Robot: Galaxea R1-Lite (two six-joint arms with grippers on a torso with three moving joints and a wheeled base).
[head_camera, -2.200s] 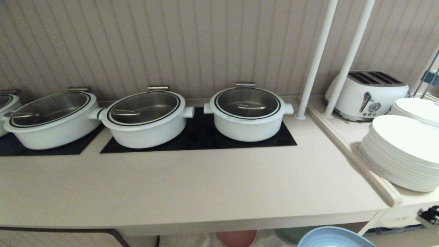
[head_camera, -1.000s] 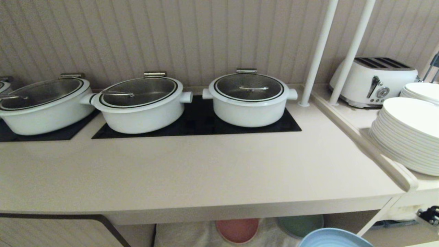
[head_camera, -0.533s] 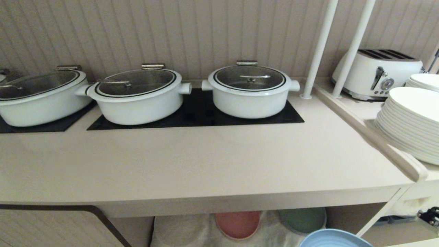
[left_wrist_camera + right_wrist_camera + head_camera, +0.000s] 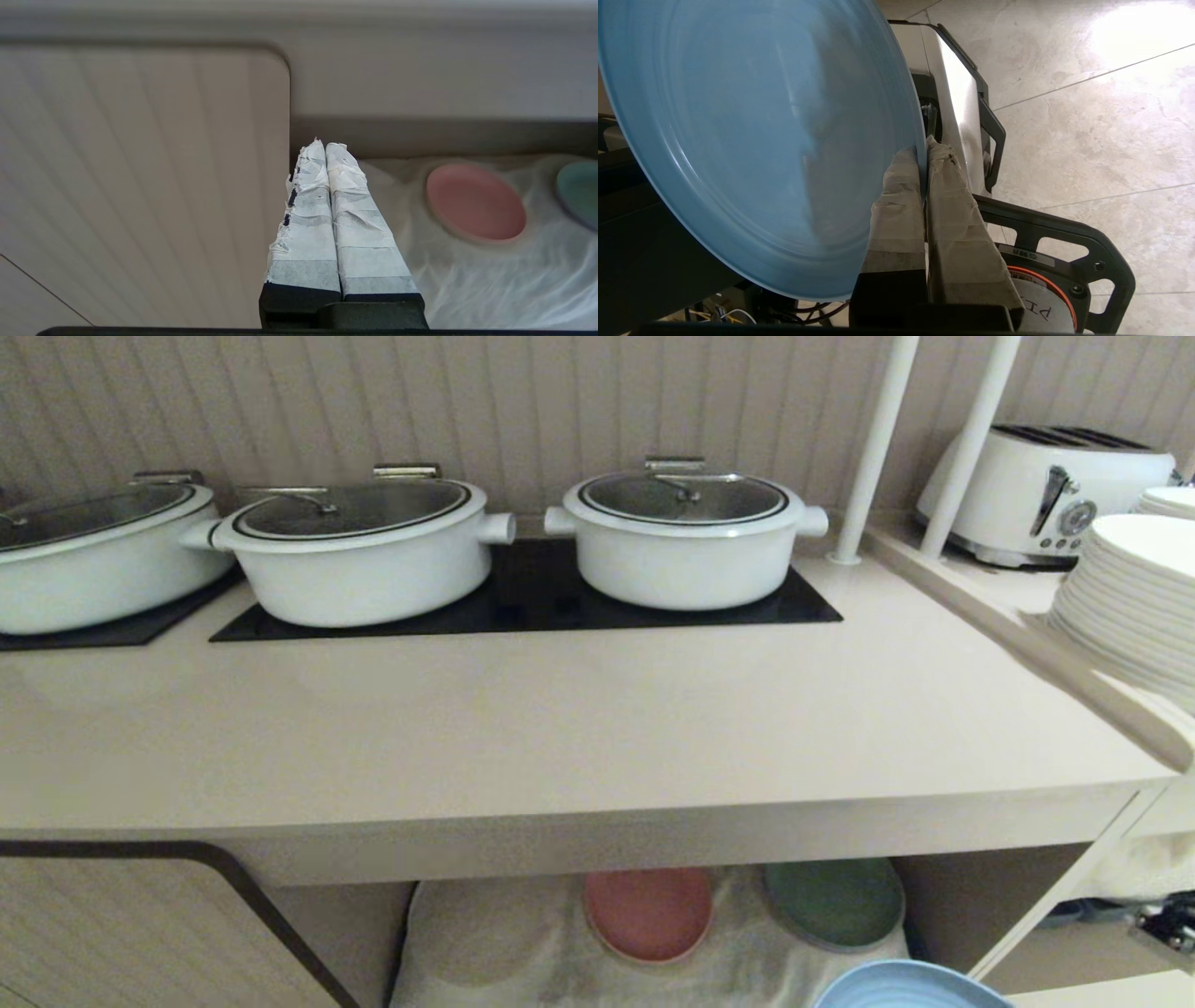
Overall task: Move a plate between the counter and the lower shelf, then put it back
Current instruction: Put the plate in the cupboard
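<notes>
In the head view, the plate sits low, before the lower shelf under the counter. In the left wrist view, the left gripper points shelfward, fingers together, empty. In the right wrist view, the right gripper pinches the plate's rim.

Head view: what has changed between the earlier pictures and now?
The camera has sunk, so the whole scene has shifted: the counter and pots sit higher in view, and the lower shelf with the pink plate and green plate has opened up below. None of these things moved. The right gripper stays shut on the plate rim; the left gripper stays shut, holding nothing.
</notes>
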